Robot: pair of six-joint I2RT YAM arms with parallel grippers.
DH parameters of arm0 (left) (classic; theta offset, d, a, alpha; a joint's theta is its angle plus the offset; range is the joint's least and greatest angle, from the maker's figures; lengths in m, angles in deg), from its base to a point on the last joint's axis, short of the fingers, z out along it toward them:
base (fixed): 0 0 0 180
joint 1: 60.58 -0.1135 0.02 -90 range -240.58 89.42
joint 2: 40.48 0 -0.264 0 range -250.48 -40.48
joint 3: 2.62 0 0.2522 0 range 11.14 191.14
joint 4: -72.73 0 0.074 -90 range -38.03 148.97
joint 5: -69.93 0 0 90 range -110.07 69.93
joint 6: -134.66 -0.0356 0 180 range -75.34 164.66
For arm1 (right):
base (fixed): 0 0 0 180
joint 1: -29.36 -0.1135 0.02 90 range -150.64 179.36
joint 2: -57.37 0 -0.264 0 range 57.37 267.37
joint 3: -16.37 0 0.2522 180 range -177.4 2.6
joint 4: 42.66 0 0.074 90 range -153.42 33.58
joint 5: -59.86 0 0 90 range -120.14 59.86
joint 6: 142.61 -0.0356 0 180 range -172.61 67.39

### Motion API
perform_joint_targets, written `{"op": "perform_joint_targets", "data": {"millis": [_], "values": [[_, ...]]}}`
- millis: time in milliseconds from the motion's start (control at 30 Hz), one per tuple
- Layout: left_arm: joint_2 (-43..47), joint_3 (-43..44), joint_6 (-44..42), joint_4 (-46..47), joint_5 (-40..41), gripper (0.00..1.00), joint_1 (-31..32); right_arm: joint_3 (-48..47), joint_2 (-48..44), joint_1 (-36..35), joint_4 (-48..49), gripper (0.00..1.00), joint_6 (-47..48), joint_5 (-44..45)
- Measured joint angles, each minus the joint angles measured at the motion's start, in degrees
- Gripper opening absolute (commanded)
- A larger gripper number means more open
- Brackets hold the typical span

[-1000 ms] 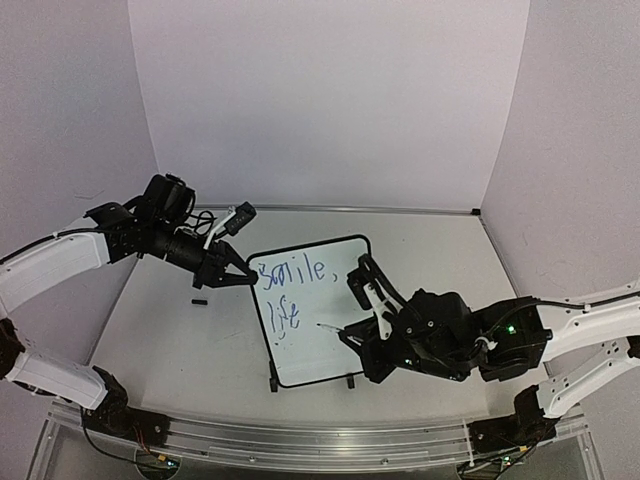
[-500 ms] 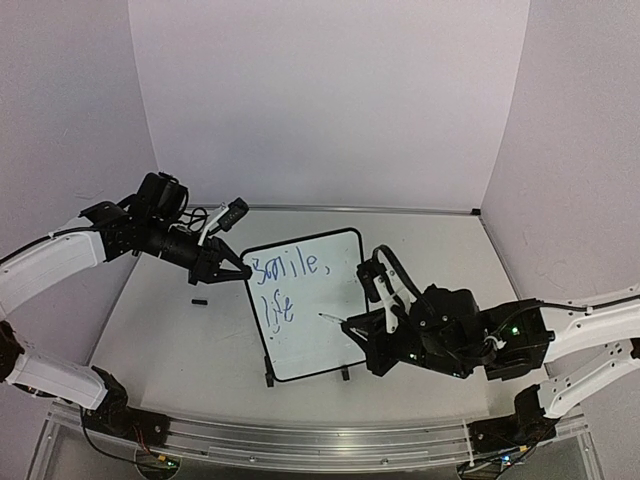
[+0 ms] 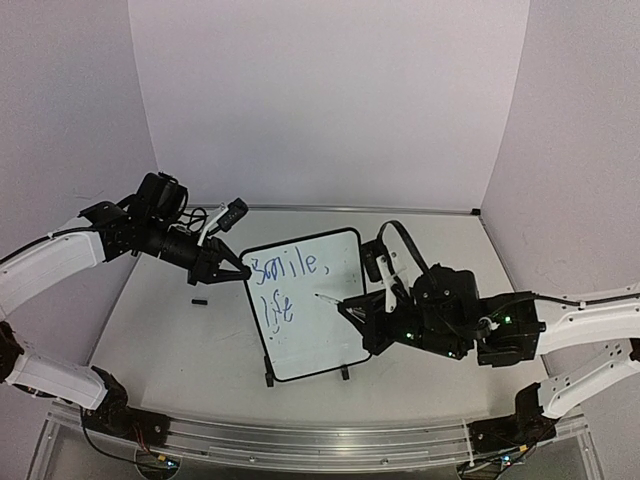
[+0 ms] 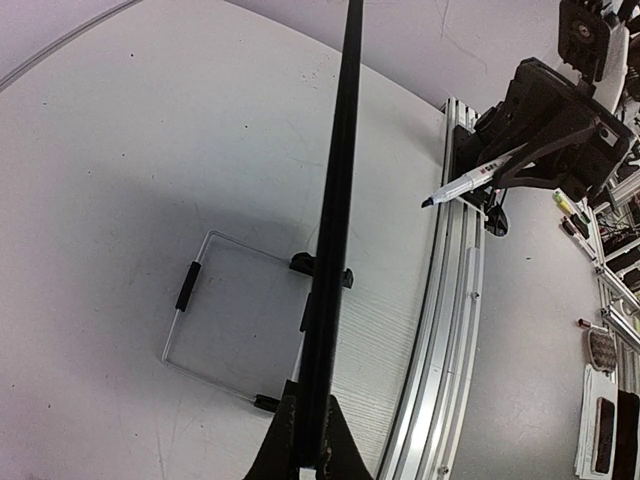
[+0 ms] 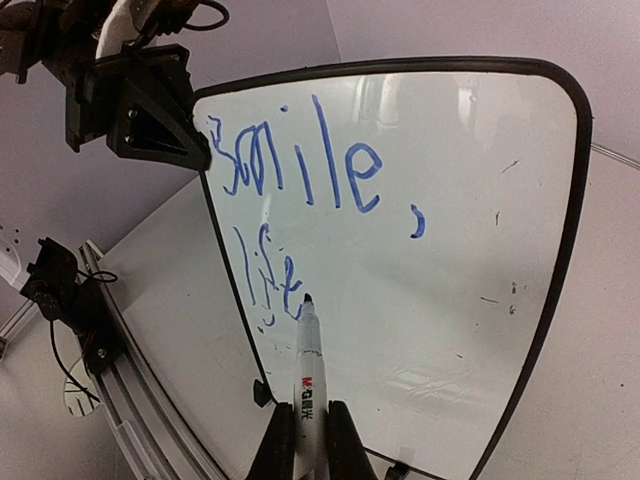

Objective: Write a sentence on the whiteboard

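The whiteboard stands tilted on its two feet, black-framed. The sentence in blue reads "Smile," with "life" below it. My left gripper is shut on the board's upper left corner. The left wrist view shows the board edge-on between that gripper's jaws. My right gripper is shut on a white marker. Its tip points at the end of "life". In the left wrist view the marker is apart from the board face.
A thin wire stand with a black sleeve reaches out behind the board onto the table. An aluminium rail runs along the near edge. White walls close in the back and both sides.
The board has shifted a little left and up in my left gripper. My right gripper has risen with the marker, moving its tip from the lower middle of the board up beside "life".
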Motion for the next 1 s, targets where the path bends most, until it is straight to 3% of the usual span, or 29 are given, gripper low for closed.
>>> {"op": "perform_joint_targets", "data": {"millis": [1000], "values": [[0.00, 0.01, -0.02, -0.07, 0.00, 0.00, 0.00, 0.00, 6.96, 5.82, 3.09, 0.00, -0.29, -5.48]]}}
